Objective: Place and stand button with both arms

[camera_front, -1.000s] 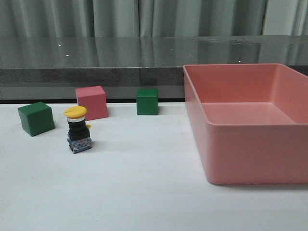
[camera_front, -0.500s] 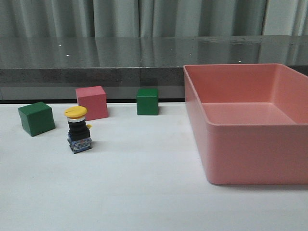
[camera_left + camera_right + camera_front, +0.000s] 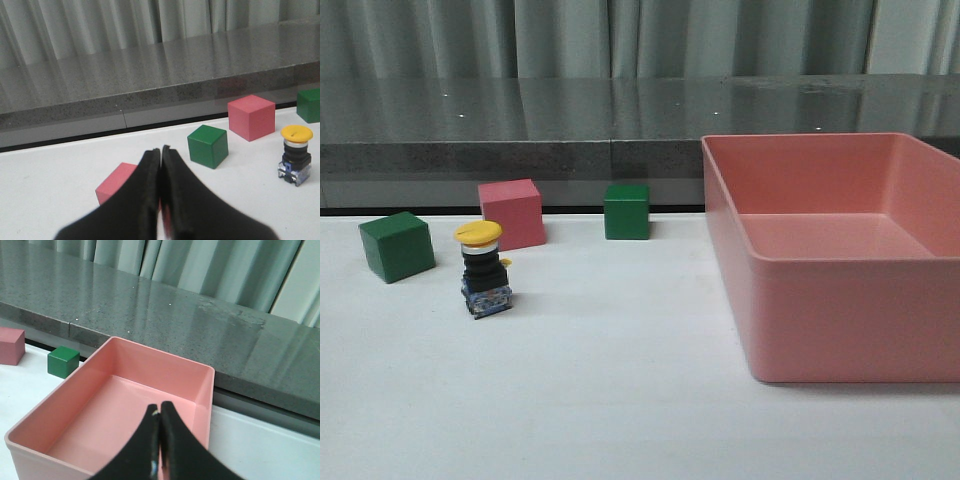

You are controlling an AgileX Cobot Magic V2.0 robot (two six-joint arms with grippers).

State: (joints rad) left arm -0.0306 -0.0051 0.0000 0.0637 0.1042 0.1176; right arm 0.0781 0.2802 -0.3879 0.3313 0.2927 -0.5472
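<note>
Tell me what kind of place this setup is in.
Probably a lab or test bench rather than a home: a plain white table holds only staged props, namely colored cubes, a button and a pink bin, with a grey stone-like ledge and curtains behind.

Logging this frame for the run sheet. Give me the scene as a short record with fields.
button: upright on the white table, yellow cap up
cubes near button: pink cube behind it, green cube to its left
other cube: second green cube farther right
pink bin: right side, nothing visible inside
left hand: shut, empty
right hand: shut, empty, in front of the bin
</note>
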